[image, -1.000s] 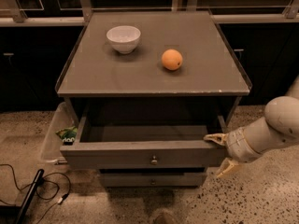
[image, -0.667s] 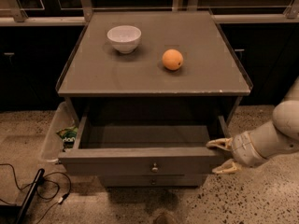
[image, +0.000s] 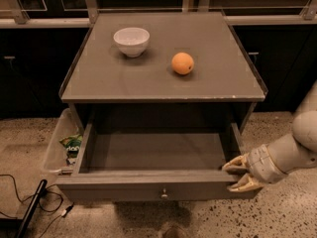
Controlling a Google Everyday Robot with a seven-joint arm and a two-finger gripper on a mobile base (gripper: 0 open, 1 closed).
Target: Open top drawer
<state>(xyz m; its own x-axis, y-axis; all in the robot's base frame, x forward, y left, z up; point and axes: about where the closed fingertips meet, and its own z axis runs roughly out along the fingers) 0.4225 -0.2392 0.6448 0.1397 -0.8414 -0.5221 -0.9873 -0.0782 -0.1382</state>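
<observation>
The top drawer point(image: 124, 191) is pulled far out of the grey cabinet, and its inside looks empty. A small round metal knob point(image: 164, 194) sits at the centre of its flat grey front. My gripper point(image: 238, 175) is at the right end of the drawer front. One finger point(image: 235, 165) is inside the drawer and the other in front of the panel, so the gripper clasps the front's right end. The lower drawers are hidden beneath the open one.
A white bowl point(image: 132, 40) and an orange point(image: 183, 63) sit on the cabinet top point(image: 163, 83). A clear plastic bin point(image: 55, 145) with packets stands at the cabinet's left. Cables point(image: 15, 202) and a black bar point(image: 30, 207) lie on the speckled floor at lower left.
The top drawer has slid further out toward the camera. My gripper has moved back with it, staying at the front's right end.
</observation>
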